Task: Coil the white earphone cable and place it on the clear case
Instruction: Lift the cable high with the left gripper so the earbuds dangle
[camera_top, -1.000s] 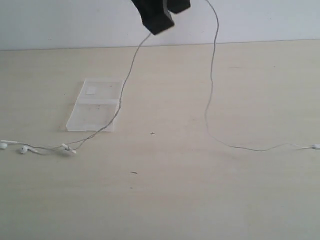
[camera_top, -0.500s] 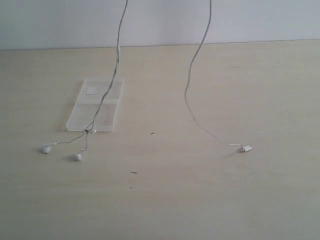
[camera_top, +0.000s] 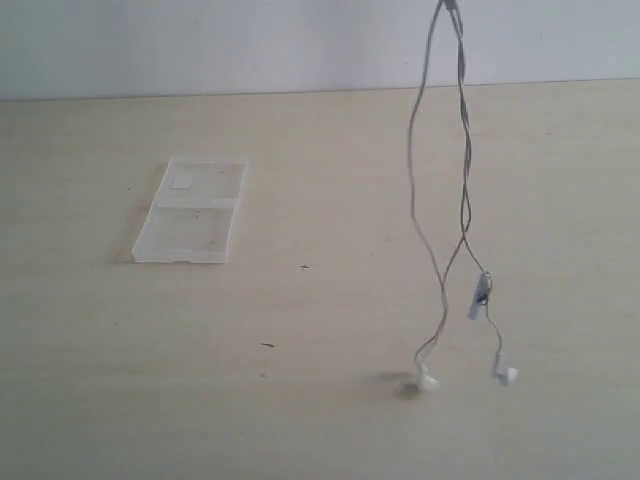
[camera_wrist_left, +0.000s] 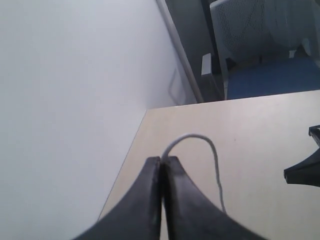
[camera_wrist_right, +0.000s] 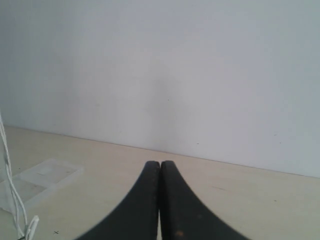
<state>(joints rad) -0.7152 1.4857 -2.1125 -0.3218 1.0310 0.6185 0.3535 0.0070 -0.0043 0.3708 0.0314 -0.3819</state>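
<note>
Right of centre in the exterior view, the white earphone cable (camera_top: 466, 180) now dangles as two loosely twisted strands dropping from the top edge. That's a big swing! A second ago it sprawled across the table (camera_top: 320, 430), and half a second ago its earbuds (camera_top: 427, 381) were still down by the clear case (camera_top: 192, 210). Now they hang low at lower right, with the inline capsule (camera_top: 480, 293) just above them. Whether they brush the table, I cannot tell.

The left gripper (camera_wrist_left: 162, 160) is pinched tight on a loop of the cable poking out past its tips. The right gripper (camera_wrist_right: 160, 164) is pressed closed too, with nothing visible between its fingers.

So the wire is gathered and lifted, but not coiled. The case sits bare at centre left, well apart from it, and the placing looks a long way off.
</note>
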